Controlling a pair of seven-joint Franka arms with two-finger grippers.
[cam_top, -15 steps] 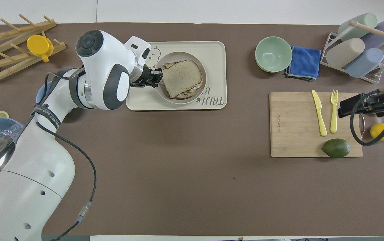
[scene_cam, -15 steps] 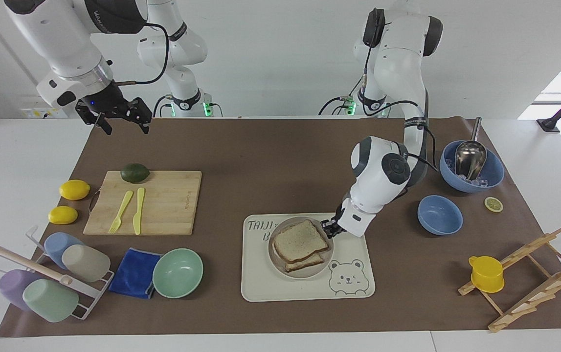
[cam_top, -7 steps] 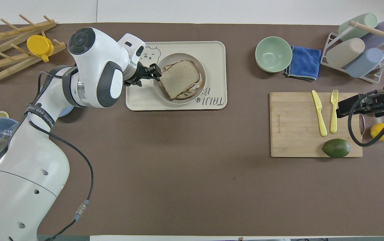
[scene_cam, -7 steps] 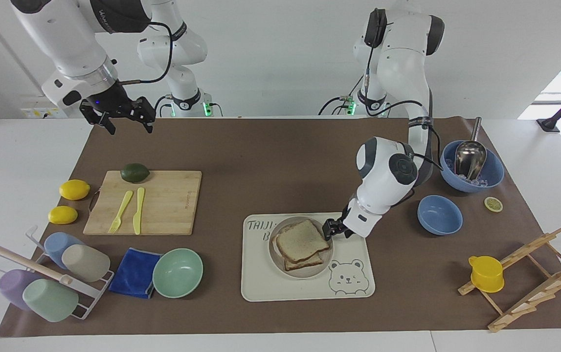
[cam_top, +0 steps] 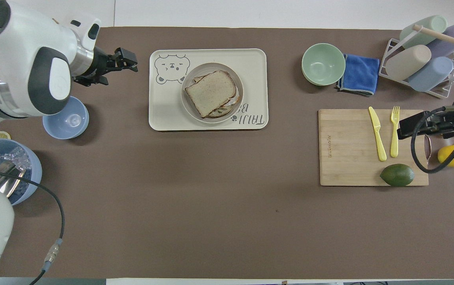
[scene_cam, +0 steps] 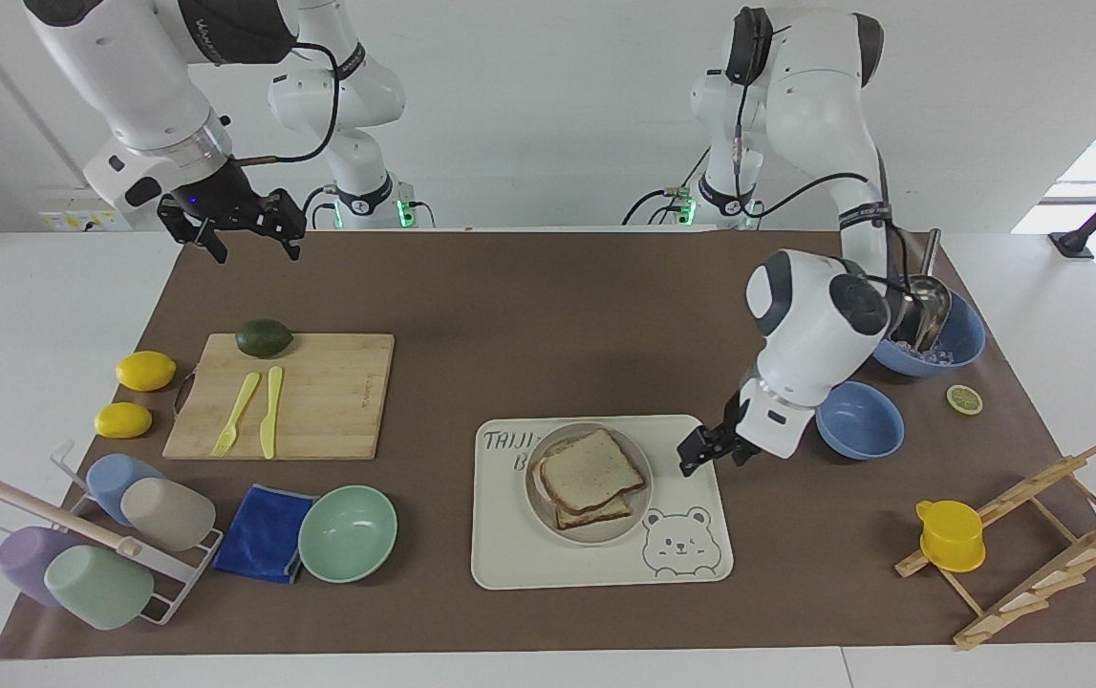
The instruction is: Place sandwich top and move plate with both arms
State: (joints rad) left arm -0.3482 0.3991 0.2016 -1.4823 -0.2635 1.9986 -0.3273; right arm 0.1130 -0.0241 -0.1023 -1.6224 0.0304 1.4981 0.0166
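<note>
The sandwich top (scene_cam: 590, 470) lies on the lower slices on the round beige-grey plate (scene_cam: 595, 533), which sits on the cream bear tray (scene_cam: 528, 564). In the overhead view the slice (cam_top: 210, 92) covers most of the plate (cam_top: 212, 65). My left gripper (scene_cam: 700, 455) is open and empty, raised beside the plate over the tray's edge toward the left arm's end; it also shows in the overhead view (cam_top: 127, 61). My right gripper (scene_cam: 249, 244) is open and empty, waiting high over the cutting board's edge (cam_top: 404, 129).
A cutting board (scene_cam: 318, 392) holds a yellow fork, knife and avocado (scene_cam: 263, 337); two lemons lie beside it. A mint-green bowl (scene_cam: 348, 532), blue cloth and cup rack stand toward the right arm's end. Two blue bowls (scene_cam: 858, 420), a yellow cup (scene_cam: 951, 535) and a wooden rack stand toward the left arm's end.
My left gripper has let go of the slice, drawn back from the plate toward the left arm's end and risen. The slice stays on the sandwich. The right gripper barely moved.
</note>
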